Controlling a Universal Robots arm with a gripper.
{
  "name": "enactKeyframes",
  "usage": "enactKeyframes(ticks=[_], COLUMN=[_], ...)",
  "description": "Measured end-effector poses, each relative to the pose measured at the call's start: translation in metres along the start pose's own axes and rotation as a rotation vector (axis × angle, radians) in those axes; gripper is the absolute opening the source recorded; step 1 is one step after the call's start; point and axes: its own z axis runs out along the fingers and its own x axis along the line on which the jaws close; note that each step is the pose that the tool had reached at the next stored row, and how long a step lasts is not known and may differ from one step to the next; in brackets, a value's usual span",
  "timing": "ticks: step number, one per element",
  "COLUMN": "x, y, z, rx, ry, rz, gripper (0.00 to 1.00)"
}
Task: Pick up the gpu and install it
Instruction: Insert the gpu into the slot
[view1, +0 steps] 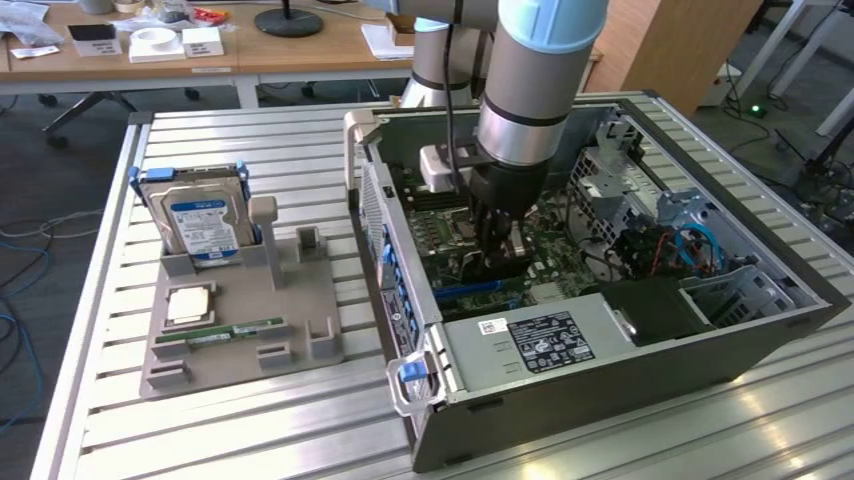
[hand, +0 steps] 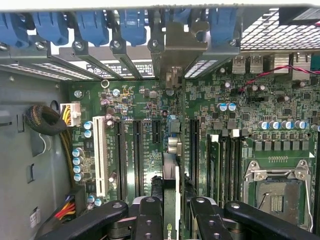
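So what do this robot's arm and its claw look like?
The arm is a thick round silvery-grey tube with a light blue joint cover and a black ring. A white box sits at its wrist, a thin black cable running up alongside. The gripper is black, with chunky fingers dotted with round screw heads.

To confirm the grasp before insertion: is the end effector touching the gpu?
Touching. The wrist view shows the gpu standing edge-on between the fingers of the end effector, which press against its two faces.

Power supply label (view1: 547, 341): print not legible.
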Motion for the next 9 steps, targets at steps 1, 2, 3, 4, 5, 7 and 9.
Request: enactKeyframes(ticks=[1,2,3,4,5,7,9], x=[0.0,0.0,0.0,0.0,0.0,0.0,0.0], y=[0.0,0.0,0.0001,0.0,0.0,0.0,0.0001], z=[0.0003,0.0005,0.0007,0.0009,0.0011,0.0012,0.0012], rx=[0.0,-0.0001,-0.0001,0.0,-0.0001,0.0,0.0], ry=[0.0,0.0001,0.0002,0.0001,0.0001,0.0001,0.0001], rz=[0.0,0.0,0.0,0.0,0.0,0.0,0.0], gripper=[0.26,0.26,0.26,0.26,0.26,0.26,0.26])
